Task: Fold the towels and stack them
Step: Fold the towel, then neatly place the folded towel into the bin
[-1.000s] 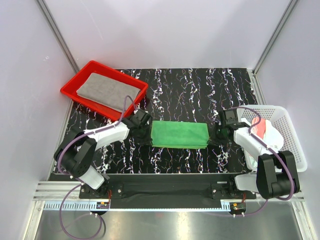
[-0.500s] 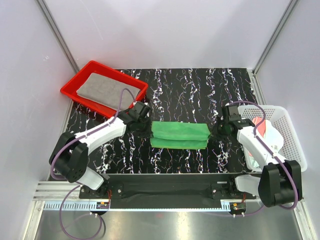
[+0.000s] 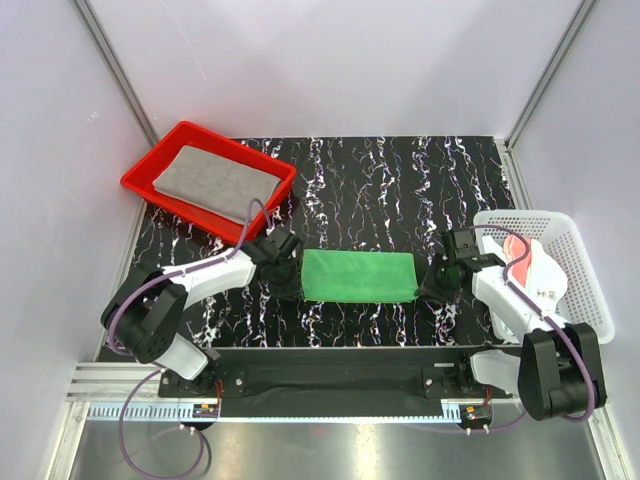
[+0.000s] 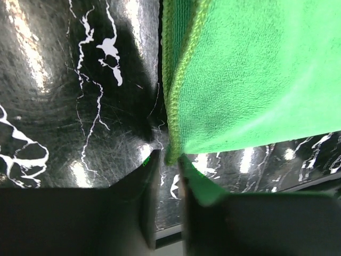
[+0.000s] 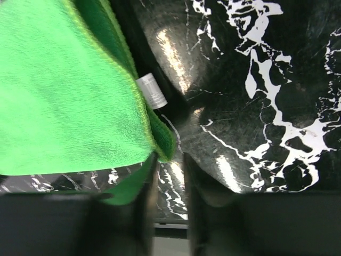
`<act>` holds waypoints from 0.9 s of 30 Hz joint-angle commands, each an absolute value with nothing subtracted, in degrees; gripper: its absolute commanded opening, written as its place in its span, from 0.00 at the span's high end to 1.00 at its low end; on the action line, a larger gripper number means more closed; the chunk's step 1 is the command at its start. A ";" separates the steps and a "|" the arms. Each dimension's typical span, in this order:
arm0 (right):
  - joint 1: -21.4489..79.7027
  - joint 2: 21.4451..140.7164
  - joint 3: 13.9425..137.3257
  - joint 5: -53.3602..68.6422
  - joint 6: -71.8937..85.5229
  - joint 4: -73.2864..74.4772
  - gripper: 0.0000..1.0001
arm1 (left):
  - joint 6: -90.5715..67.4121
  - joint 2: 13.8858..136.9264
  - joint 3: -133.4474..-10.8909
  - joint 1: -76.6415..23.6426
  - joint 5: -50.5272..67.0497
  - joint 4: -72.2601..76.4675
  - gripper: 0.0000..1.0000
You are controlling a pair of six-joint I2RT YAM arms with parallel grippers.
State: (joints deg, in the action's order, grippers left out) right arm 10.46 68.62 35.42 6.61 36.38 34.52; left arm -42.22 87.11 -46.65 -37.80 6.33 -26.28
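Green towel [image 3: 358, 275] lies folded flat on the counter [image 3: 400, 190], between the two hands. The left hand [image 3: 293, 283] sits at its left edge and the right hand [image 3: 436, 284] at its right edge. In each wrist view a near corner of it meets the fingertips. Both hands stand narrowly parted, bare counter showing in the gap. Beyond its left end, the grey towel [image 3: 215, 182] rests in the red tray [image 3: 137, 186].

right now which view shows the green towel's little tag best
Right wrist: the tag sticks out from the green towel's edge. The top view shows no tag; the left wrist sees only the opposite end.
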 commanded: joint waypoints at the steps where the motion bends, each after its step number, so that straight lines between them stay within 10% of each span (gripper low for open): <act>1: 10.72 65.22 37.52 4.57 37.53 34.71 0.65 | -41.40 86.49 -49.64 -38.06 4.14 -27.41 0.64; 27: 10.72 76.04 39.20 8.00 35.25 24.78 0.65 | -29.18 99.15 -68.02 -32.25 7.03 -27.15 0.51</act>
State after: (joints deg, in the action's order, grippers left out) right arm 10.46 79.22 37.21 10.24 36.42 24.53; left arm -31.59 103.22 -64.88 -32.12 6.26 -27.22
